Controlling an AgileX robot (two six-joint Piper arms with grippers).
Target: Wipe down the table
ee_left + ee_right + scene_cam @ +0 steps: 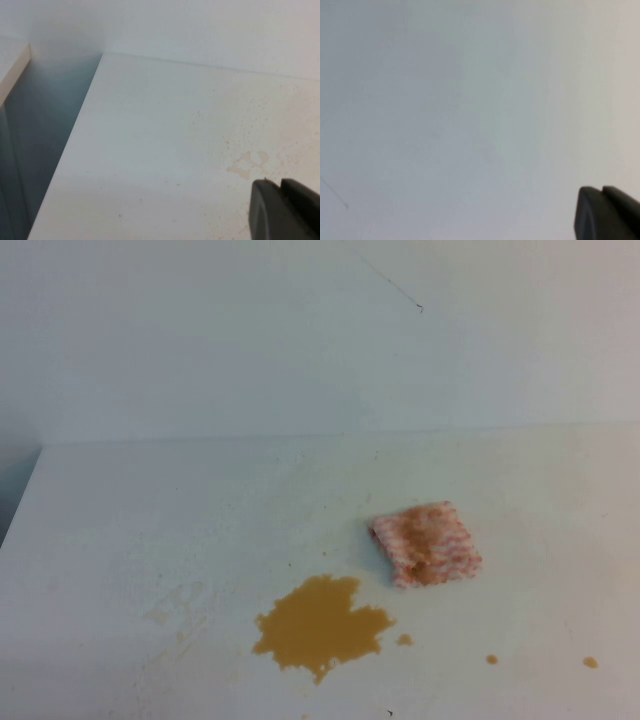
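A white table (120,540) filled the lower half of the high view, with a pale wall (300,340) behind it. A brown spill (320,628) lay on the table at the lower centre of the frame, its edges ragged. A folded pink-and-white striped cloth (425,543) lay flat just up and to the right of the spill, near it but not touching, with a brownish stain on its middle. Three small brown drops sat along the lower right: one (404,639) just beside the spill and two (491,659) (590,662) further right. A faint dried mark (180,602) showed to the left of the spill.

Neither arm appeared in the high view. In the left wrist view, the left gripper (280,182) hung above the bare table near its edge, its dark fingers pressed narrow together and holding nothing. In the right wrist view, the right gripper (601,190) faced a plain white surface, its fingers closed on nothing.
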